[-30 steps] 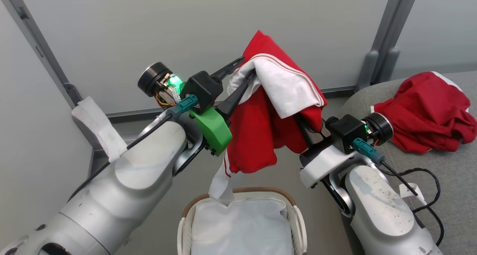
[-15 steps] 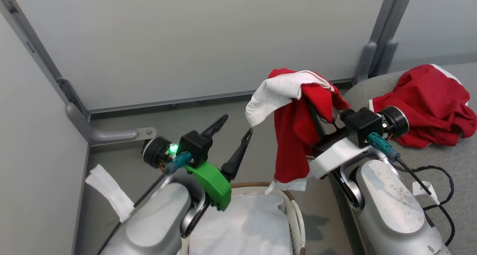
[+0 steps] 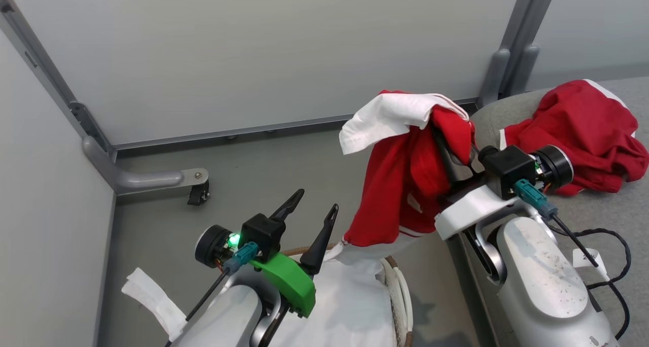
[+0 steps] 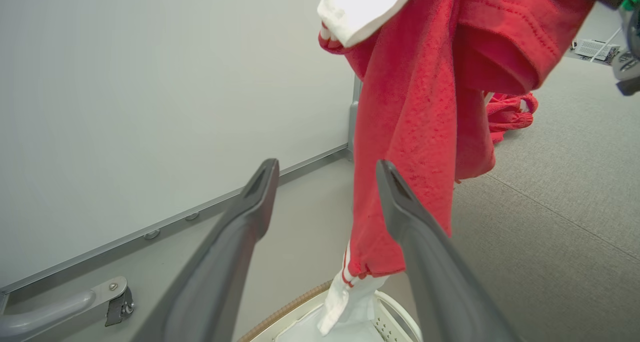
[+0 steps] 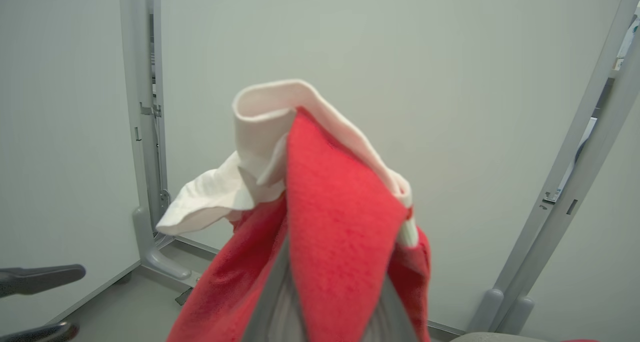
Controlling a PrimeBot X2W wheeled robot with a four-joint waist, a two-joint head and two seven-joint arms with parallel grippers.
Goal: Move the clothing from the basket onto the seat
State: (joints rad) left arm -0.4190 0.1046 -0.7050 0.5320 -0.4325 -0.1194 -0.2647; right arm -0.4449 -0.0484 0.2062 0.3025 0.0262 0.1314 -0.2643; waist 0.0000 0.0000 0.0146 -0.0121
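A red garment with white panels [image 3: 405, 184] hangs from my right gripper [image 3: 448, 151], which is shut on it, its fingers mostly wrapped in the cloth. The garment's white cuff [image 3: 355, 250] trails onto the liner of the basket [image 3: 400, 291] below. My left gripper [image 3: 316, 201] stands open and empty over the basket's left side, just left of the hanging garment [image 4: 420, 107]. A second red garment [image 3: 583, 129] lies crumpled on the grey seat [image 3: 608, 225] at the right. In the right wrist view the garment [image 5: 340, 222] drapes over the fingers.
Grey partition walls stand close behind and to the left, with a metal foot and caster [image 3: 195, 187] on the floor. A black cable [image 3: 603, 235] loops on the seat beside my right forearm. White tape [image 3: 152, 296] hangs off my left arm.
My left gripper opened, let go of the garment and dropped toward the basket. The right gripper kept hold and carried the garment right, toward the seat. The camera shifted too.
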